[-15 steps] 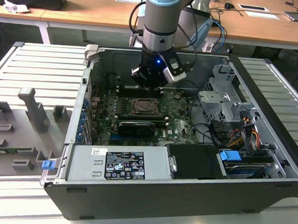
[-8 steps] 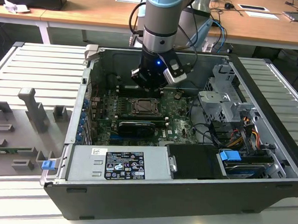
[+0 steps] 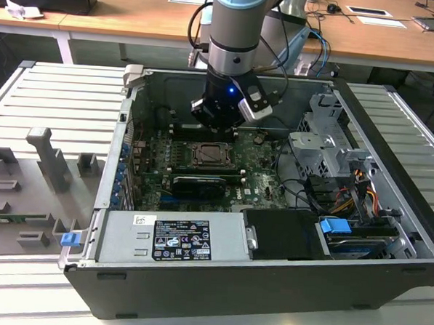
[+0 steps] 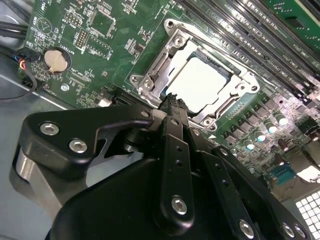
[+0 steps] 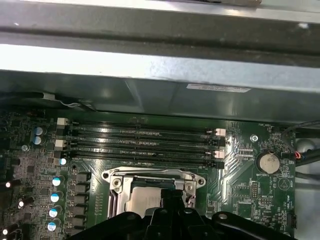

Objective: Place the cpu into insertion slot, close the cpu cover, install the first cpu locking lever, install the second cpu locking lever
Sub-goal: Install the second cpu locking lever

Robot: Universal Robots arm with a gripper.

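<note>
In the exterior view my gripper [image 3: 217, 122] hangs inside an open computer case, just behind the insertion slot [image 3: 206, 156] on the green motherboard. In both wrist views the cpu [image 4: 200, 82] [image 5: 142, 200] lies flat in the slot [image 4: 150, 80], silver top up. The grey cpu cover [image 4: 227, 102] [image 5: 150, 176] frames it and looks laid down. My gripper [image 4: 172, 102] [image 5: 172, 197] is shut with nothing in it, its tip over the slot's edge, at one side of the cpu. I cannot tell how the locking levers stand.
Long black memory slots [image 5: 145, 142] run beside the socket, and a coin battery [image 4: 55, 59] sits on the board. A long black card [image 3: 198, 183], a drive cage [image 3: 323, 150], cables and a power supply [image 3: 173, 237] crowd the case. Grey fixtures [image 3: 49, 161] stand on the table outside.
</note>
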